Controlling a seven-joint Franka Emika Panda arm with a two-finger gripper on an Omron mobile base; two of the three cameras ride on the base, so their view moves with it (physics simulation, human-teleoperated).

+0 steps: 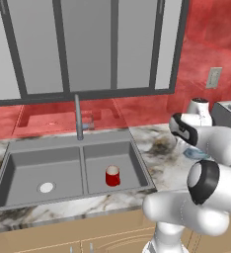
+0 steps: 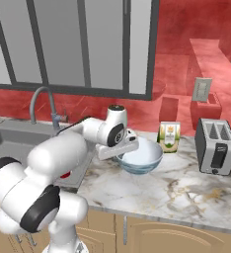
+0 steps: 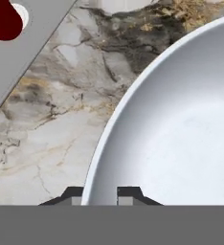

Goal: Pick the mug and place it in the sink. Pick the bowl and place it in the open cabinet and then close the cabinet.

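The red mug point(image 1: 112, 176) stands upright in the right basin of the grey sink point(image 1: 48, 158), and its dark red shape point(image 3: 4, 21) also sits at the top left of the hand view. On the marble counter right of the sink rests the white bowl point(image 2: 142, 155), seen from above as a wide pale dish point(image 3: 181, 119). My gripper point(image 2: 121, 156) reaches down at the bowl's left rim. In the hand view the gripper point(image 3: 100, 196) has one fingertip outside the rim and one inside, not yet closed against it. The open cabinet is out of view.
A curved faucet point(image 1: 78, 116) rises behind the sink. Beyond the bowl, a small box point(image 2: 169, 136) and a grey toaster point(image 2: 216, 146) stand on the counter under a wall outlet point(image 2: 201, 89). Grey glass-fronted cabinets point(image 1: 88, 44) hang above the sink.
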